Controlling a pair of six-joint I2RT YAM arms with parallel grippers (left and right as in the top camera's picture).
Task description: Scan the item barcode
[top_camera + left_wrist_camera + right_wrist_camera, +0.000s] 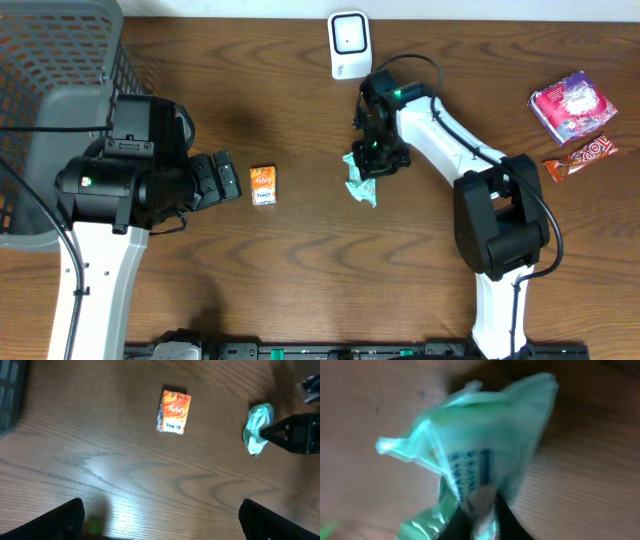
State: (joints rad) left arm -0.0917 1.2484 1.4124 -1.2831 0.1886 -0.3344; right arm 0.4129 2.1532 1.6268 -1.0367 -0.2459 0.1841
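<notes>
The left gripper (167, 522) hangs wide open near a small orange cardboard box (263, 186), while mid-table the right gripper (372, 160) pinches the crinkled mint-green plastic wrapper (360, 184), a grasp that next calls for lifting its barcode toward the white rectangular scanner (349, 44).

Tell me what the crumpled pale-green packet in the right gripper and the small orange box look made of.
Crumpled pale-green packet: probably thin glossy plastic film; it creases and catches light where the right gripper pinches it. Small orange box: likely printed cardboard, with flat faces and straight edges.
</notes>
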